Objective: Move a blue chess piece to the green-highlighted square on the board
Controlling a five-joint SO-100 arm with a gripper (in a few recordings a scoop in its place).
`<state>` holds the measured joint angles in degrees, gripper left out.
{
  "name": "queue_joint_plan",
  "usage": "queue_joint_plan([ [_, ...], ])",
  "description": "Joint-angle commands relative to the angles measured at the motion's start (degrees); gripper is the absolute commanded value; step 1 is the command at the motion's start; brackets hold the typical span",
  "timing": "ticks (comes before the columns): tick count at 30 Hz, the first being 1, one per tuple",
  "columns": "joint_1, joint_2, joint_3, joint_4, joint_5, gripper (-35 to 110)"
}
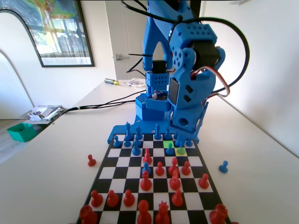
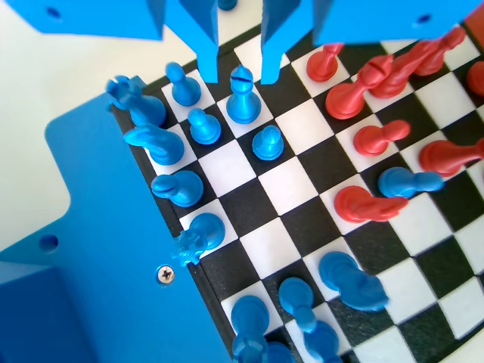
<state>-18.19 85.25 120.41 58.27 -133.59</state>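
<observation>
Pawn [image 1: 170, 149] – a small blue one – stands on the board [image 1: 196, 205] just in front of the green-highlighted square [image 1: 181, 150] in the fixed view, near the blue rim. Above that corner hangs the hand [image 2: 239, 68], its jaws parted and holding nothing – in the wrist view a slotted blue piece [image 2: 243, 97] stands just under the gap. The arm bends steeply down over the back rows.

The blue arm [image 1: 187, 70] stands at the far end of the board [image 1: 154, 179], its lower end hanging low over the far right squares. Just nearer lies the green-highlighted square [image 1: 181, 151] with a blue pawn [image 1: 181, 145] just in front of it. Right of it is a yellow-green square [image 1: 167, 144]. Red pieces [image 1: 146, 183] crowd the board's near half.
</observation>
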Motion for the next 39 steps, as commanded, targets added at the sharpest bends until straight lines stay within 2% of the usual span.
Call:
queue_joint_plan([
  [1, -0.6, 0.4, -1.0, -0.1, -0.7, 11],
  [39, 0.3, -4.6, -1.6, -7.3, -0.6, 8],
])
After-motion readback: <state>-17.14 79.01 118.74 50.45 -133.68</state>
